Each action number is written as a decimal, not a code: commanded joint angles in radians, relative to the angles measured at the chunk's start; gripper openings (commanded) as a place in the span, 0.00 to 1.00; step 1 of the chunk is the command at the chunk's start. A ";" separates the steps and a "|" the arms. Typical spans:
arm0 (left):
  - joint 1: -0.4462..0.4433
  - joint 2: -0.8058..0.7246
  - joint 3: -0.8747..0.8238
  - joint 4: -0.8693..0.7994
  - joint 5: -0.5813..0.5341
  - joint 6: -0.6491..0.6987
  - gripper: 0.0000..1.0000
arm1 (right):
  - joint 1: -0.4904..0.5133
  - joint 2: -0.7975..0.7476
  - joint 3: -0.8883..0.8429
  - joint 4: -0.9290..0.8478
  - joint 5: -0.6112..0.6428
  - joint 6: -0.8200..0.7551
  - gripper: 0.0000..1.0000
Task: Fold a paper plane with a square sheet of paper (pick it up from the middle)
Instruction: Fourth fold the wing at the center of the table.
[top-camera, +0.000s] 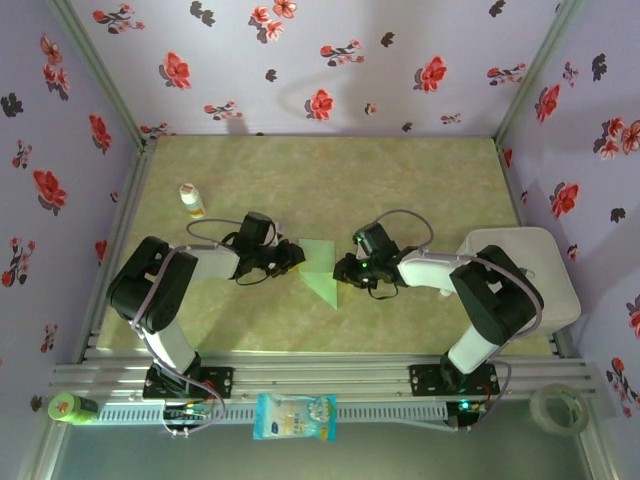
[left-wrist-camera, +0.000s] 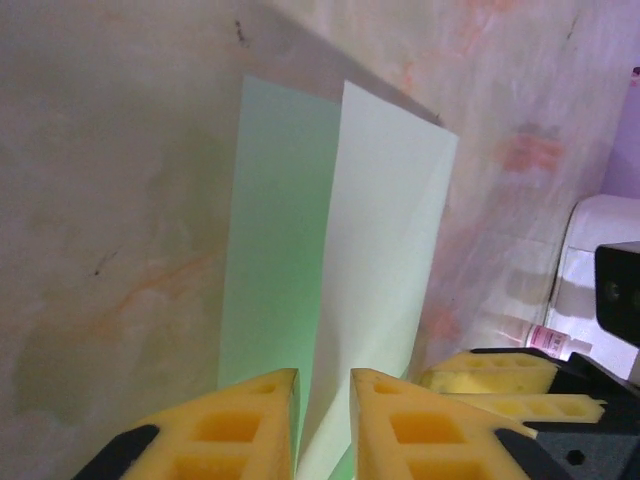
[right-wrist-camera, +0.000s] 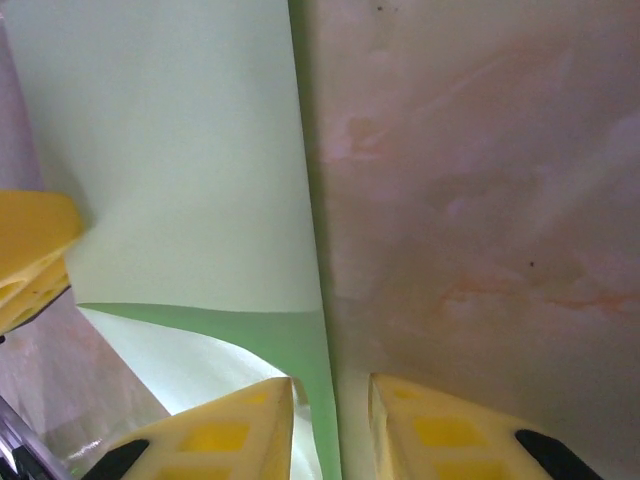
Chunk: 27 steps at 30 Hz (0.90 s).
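while the square sheet of paper (top-camera: 322, 266), partly folded, with a pale green triangle at its near end, lies at the middle of the desk (top-camera: 420, 180), the left gripper (top-camera: 288, 258) and right gripper (top-camera: 345, 270) meet it from opposite sides. each straddles a paper edge between narrowly parted yellow fingers (left-wrist-camera: 240, 425), probably to steady one side for creasing the other. whether either truly pinches the paper, i cannot tell. one flap stands tent-like off the desk.

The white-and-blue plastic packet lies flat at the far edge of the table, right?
No: the white-and-blue plastic packet lies flat at the near edge of the table, not the far one, as the top external view shows.
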 joint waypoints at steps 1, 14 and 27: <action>0.001 0.011 -0.017 0.059 0.026 -0.025 0.17 | 0.004 -0.002 0.015 -0.045 0.028 -0.023 0.26; -0.012 -0.070 -0.095 0.143 -0.126 -0.101 0.00 | 0.004 -0.129 0.038 -0.191 0.185 -0.065 0.32; -0.061 -0.135 -0.134 0.123 -0.266 -0.136 0.00 | 0.049 -0.241 -0.011 -0.153 0.331 -0.153 0.34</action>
